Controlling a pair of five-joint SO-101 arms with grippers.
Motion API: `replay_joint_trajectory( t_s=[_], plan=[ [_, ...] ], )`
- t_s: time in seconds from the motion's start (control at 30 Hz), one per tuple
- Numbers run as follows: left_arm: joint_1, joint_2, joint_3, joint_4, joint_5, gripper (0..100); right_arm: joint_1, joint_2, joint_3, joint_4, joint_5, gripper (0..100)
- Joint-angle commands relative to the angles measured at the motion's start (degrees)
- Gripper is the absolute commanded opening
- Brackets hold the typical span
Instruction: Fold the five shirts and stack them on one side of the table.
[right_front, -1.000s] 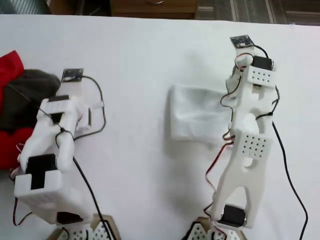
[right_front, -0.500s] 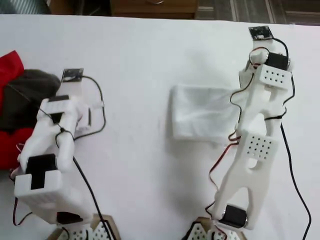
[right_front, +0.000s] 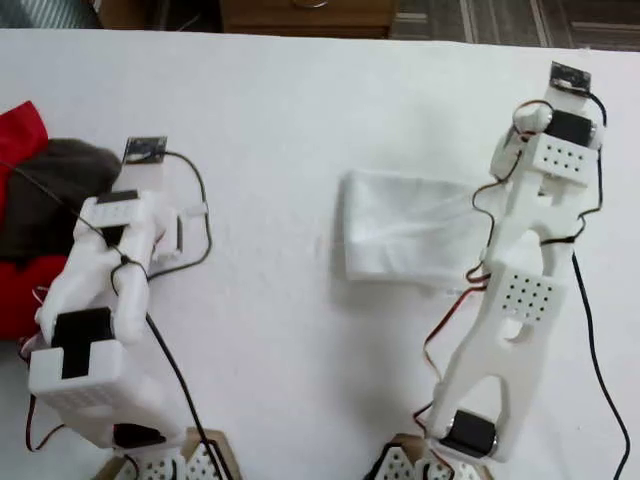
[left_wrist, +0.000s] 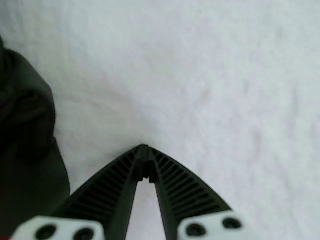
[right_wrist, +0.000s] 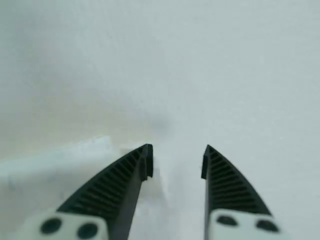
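Shirt (right_front: 400, 235) looks limp, light: pinch its 3 o'clock edge; your right end effector (right_wrist: 176, 161) gapes, left end effector (left_wrist: 144, 164) is closed

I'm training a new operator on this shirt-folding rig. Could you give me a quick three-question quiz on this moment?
1. True or false: the right gripper is shut on the white shirt.
2. Where do the red and grey clothes lie? A) at the edge of the table, beside the left arm; B) under the white shirt; C) at the table's far right.
3. Fill in: the left gripper is ___, holding nothing.

Key: 1 false, it is open and empty. 2 A. 3 shut.
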Motion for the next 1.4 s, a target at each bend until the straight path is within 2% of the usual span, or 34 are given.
replay_joint_trajectory(
  t_s=[0.0, 0.13, 0.17, 0.33, 0.47, 0.57, 0.8, 0.97, 1.13, 1.23, 1.37],
  plan=[
    [0.6, -0.4, -2.1, 0.2, -0.1, 3, 2.4, -5.4, -2.6, 2.4, 2.4, 15.0],
    [1.8, 0.1, -9.2, 5.7, -0.2, 3, 2.6, -10.0, -2.6, 5.8, 6.0, 0.8],
    [2.5, 0.1, -12.6, 8.0, -0.7, 3, 2.6, -10.9, -2.6, 6.9, 6.5, 3.3],
    [9.9, 0.3, -32.9, 19.9, -3.3, 3, 3.2, -14.9, -1.9, 7.9, 8.1, 2.1],
    [18.8, 2.6, -44.4, 22.6, -3.3, 3, 3.8, -18.4, -1.6, 8.0, 8.1, 2.1],
    [24.7, 9.6, -51.0, 22.7, -3.1, 3, 4.5, -22.9, 3.3, 8.0, 8.6, 2.1],
    [34.0, 28.0, -73.4, 27.3, -2.5, 3, 4.7, -38.5, 32.5, 3.7, 11.7, 2.1],
    [37.1, 39.3, -90.7, 32.2, 1.6, 3, 3.0, -51.6, 60.5, -11.6, 11.7, 2.1],
    [38.4, 49.1, -103.0, 35.8, 4.0, 3, -0.7, -66.5, 89.5, -29.9, 11.7, 2.1],
    [39.3, 53.0, -108.1, 36.8, 5.3, 3, -3.4, -71.0, 98.7, -35.8, 11.3, 2.1],
    [41.2, 55.9, -113.0, 36.5, 7.0, 3, -4.9, -71.3, 102.7, -38.1, 11.3, 2.1]
  ],
)
